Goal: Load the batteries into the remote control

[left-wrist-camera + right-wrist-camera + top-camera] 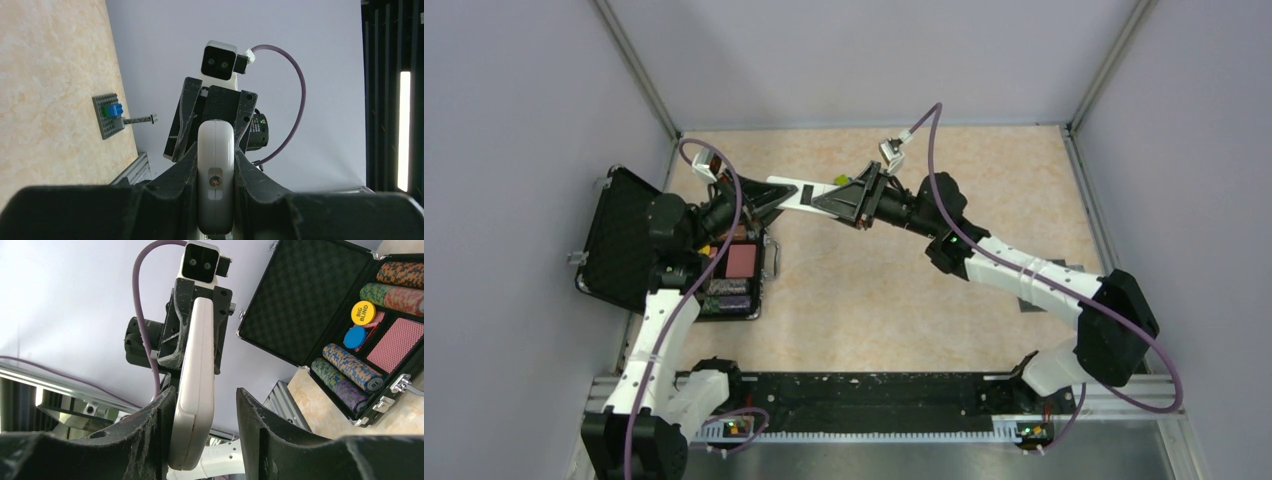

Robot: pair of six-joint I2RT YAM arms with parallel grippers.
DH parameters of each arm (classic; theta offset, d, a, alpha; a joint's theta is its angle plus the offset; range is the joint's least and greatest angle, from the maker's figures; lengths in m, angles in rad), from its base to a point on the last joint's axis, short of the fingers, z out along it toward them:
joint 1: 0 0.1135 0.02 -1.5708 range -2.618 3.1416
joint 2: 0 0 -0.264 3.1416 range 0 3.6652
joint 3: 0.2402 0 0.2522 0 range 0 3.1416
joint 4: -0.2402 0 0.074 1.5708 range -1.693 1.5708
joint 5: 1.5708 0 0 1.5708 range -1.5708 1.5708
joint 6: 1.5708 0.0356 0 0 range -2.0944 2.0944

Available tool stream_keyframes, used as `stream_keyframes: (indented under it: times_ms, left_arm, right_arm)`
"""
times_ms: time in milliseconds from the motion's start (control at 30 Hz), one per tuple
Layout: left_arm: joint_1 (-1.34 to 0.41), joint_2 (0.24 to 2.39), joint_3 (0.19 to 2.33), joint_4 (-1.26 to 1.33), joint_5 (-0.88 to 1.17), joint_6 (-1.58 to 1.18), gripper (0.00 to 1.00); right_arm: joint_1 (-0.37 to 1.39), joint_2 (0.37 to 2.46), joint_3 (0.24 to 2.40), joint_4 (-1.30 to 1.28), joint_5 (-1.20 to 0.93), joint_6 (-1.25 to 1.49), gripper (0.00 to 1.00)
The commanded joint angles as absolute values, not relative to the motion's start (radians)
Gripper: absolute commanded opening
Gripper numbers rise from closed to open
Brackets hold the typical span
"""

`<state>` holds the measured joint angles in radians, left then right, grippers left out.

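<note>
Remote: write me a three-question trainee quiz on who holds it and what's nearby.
1. True or false: the remote lies on the table.
2. Which claw is shut on it? A: left claw. B: right claw.
3. What does the open case hold?
Key: 1 false, it is held up between the arms. 2 A; the right claw shows a gap. 3 poker chips and cards.

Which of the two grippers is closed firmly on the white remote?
The left gripper: both its fingers press against the remote control. The right gripper is open; the remote touches only one finger, with a clear gap to the other.
</note>
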<state>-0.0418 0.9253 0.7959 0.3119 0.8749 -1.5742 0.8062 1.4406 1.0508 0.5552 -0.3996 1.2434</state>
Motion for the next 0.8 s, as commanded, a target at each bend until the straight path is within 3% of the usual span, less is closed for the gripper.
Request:
stream_keyframes:
  times_ms: [0,767]
  left_arm:
    - [-0.054,0.889,0.852,0.366,0.906,-1.568,0.00]
    - [-0.054,0.880,0.841,0.295,0.938,-1.506,0.00]
  right_arm:
    - [0.775,1.481,1.091,0.444,-0.426,1.219,0.46]
    - [0.752,1.547,1.197,0.404,-0.505,1.179,0.47]
